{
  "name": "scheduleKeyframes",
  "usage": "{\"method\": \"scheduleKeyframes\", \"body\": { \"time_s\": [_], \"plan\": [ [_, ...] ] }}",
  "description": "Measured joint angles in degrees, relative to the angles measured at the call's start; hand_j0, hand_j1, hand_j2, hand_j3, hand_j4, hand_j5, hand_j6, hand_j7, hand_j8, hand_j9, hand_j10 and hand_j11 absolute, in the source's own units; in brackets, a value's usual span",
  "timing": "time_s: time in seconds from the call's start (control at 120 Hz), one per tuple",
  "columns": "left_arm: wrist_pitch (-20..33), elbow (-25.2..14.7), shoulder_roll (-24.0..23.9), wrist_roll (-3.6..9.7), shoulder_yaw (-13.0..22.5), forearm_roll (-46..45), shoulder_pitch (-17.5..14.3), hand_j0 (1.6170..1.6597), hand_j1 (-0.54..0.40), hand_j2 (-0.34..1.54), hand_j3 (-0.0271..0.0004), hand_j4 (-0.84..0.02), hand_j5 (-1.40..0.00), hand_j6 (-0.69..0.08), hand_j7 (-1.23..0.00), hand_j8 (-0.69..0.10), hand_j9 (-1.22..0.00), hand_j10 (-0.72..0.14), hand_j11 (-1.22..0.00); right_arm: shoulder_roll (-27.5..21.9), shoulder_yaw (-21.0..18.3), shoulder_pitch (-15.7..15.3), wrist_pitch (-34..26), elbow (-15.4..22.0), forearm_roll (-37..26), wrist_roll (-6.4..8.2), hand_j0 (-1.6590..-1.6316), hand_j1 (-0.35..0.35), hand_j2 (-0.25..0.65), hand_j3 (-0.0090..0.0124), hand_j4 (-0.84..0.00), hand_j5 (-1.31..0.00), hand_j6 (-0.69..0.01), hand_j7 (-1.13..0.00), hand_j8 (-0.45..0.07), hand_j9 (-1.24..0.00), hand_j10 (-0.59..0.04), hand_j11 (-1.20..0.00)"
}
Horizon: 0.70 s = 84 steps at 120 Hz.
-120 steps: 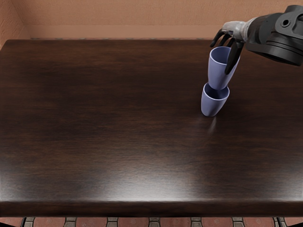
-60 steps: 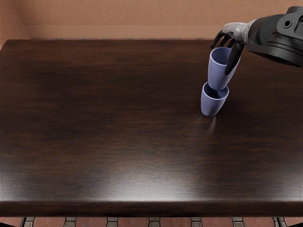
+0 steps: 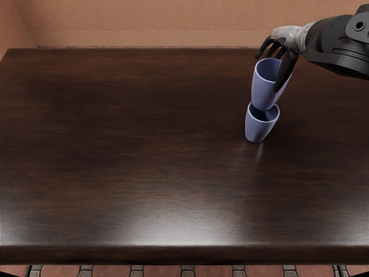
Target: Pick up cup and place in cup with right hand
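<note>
My right hand (image 3: 275,68) comes in from the upper right and grips the upper blue-purple cup (image 3: 265,91) near its rim, thumb on the near side and the other fingers at the far side. That cup is roughly upright, and its base overlaps the back of the lower cup's mouth in the picture. The lower cup (image 3: 256,130), of the same colour, is on the table with its opening up. Whether the two cups touch, or the upper base is inside the lower rim, I cannot tell.
The dark wooden table (image 3: 132,138) extends far to the left and front of the cups. Its back edge runs below an orange-brown wall (image 3: 150,20). Floor tiles show beyond the front edge.
The upper cup and my right hand have shifted very slightly left since the last half second. The grasp looks the same, and the lower cup stands in nearly the same spot.
</note>
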Motion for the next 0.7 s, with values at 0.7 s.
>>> {"method": "scheduleKeyframes", "body": {
  "time_s": [0.7],
  "plan": [
    [0.01,0.01,0.0,0.0,-0.24,0.0,0.21,1.6581,0.349,0.0,0.0,0.0,0.0,0.0,0.0,0.0,0.0,0.0,0.0,-2.35,0.62,0.48,0.1,3.86,0.06,0.0,-1.6581,0.092,0.058,0.0,-0.39,-0.5,-0.371,-0.51,-0.349,-0.51,-0.388,-0.51]
  ]
}}
